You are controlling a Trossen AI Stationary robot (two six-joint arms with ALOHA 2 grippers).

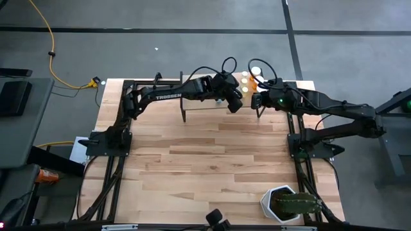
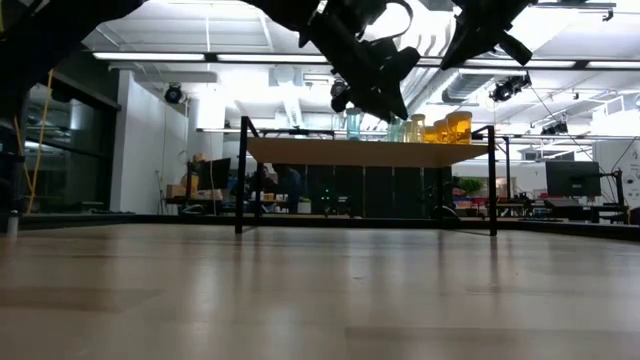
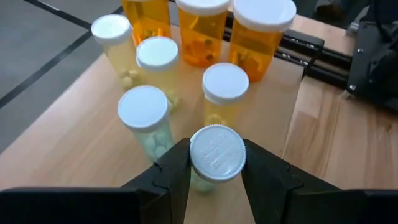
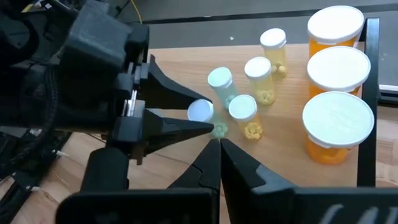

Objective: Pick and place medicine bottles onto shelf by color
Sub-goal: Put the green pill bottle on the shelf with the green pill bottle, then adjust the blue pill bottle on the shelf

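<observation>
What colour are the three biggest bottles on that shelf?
Translucent orange bottles with white caps, clearest in the left wrist view.

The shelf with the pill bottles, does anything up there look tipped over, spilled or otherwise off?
Nothing stands out. The bottles on the shelf stand upright with caps on: three orange ones in a row, smaller pale ones in front. The left pincer is part open around one capped bottle beside them. No loose pills show.

Bright overhead strip lights, backlit silhouetted arms, perhaps slightly soft
</observation>
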